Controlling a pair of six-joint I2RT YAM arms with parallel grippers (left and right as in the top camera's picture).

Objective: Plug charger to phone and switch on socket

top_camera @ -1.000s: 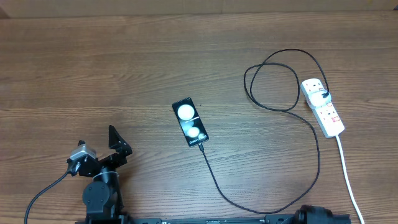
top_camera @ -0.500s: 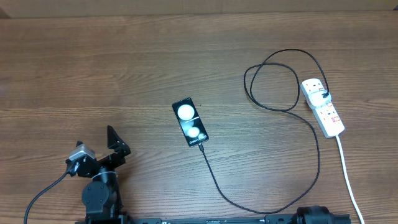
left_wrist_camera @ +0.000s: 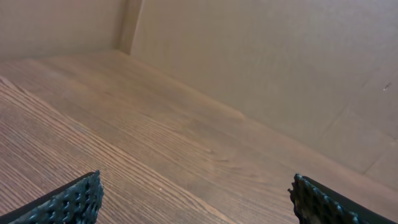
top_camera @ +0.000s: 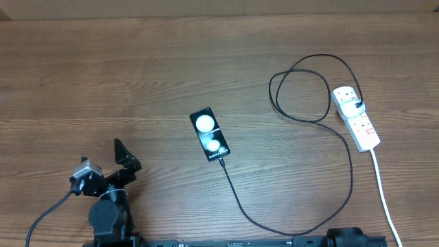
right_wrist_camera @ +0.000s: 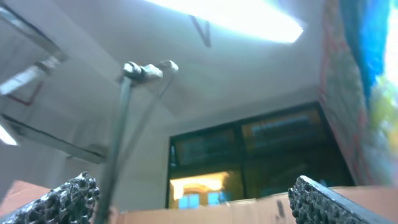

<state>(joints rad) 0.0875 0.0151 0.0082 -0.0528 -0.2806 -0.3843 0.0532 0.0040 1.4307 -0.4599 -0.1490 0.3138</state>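
Note:
The black phone (top_camera: 209, 134) lies face up at the table's middle, two white reflections on its face. The charger's thin black cable (top_camera: 288, 230) has its tip at the phone's lower end (top_camera: 221, 162), loops along the front edge and up to a white plug (top_camera: 358, 106) in the white power strip socket (top_camera: 356, 116) at the right. My left gripper (top_camera: 123, 156) is open and empty at the front left, far from the phone; its wrist view (left_wrist_camera: 196, 199) shows only bare table and cardboard wall. My right gripper (right_wrist_camera: 193, 199) is open, empty and points up at the ceiling; its arm base (top_camera: 350, 238) shows at the bottom edge.
The socket's thick white cord (top_camera: 384, 199) runs down to the front right edge. A cardboard wall (left_wrist_camera: 261, 68) borders the far side of the wooden table (top_camera: 103, 75).
My left gripper has drawn back a little toward the front left. The phone, cable and socket have not moved.

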